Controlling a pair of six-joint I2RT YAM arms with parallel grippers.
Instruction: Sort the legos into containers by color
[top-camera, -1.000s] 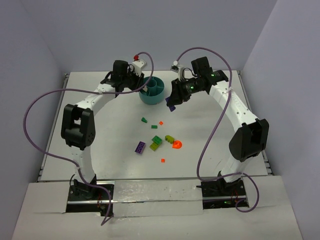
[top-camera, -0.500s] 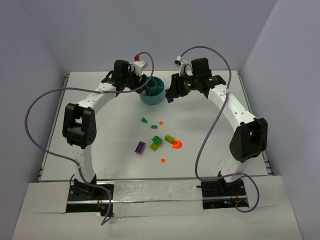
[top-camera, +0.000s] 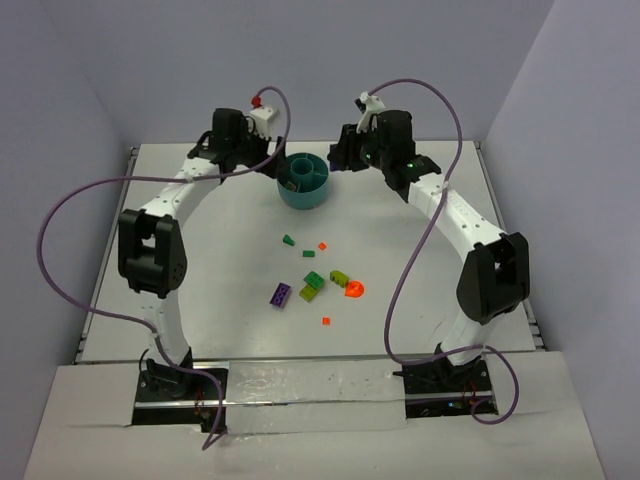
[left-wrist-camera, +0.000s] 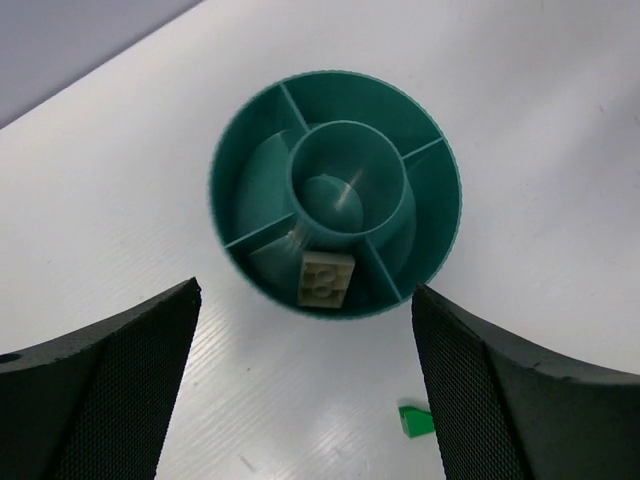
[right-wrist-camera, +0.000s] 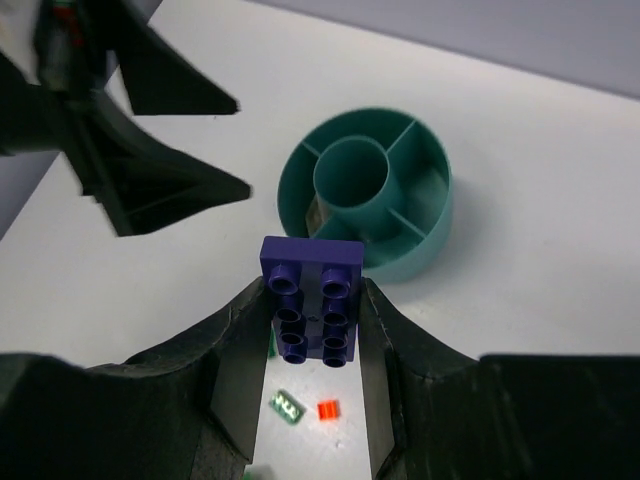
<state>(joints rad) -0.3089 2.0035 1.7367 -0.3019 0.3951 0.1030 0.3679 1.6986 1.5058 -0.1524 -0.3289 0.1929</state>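
Tabletop (top-camera: 220, 285) white, walls (top-camera: 300, 70) pale lavender, legos (top-camera: 313, 283) scattered centrally, teal bowl (top-camera: 303, 201) beyond

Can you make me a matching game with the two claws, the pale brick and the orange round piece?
Things:
1. left claw
2. right claw
3. pale brick
4. orange round piece

Where or how:
A. lying on the table
B. open, holding nothing
C. inside the bowl
D. gripping a purple brick

Pairs: 1-B, 2-D, 3-C, 4-A
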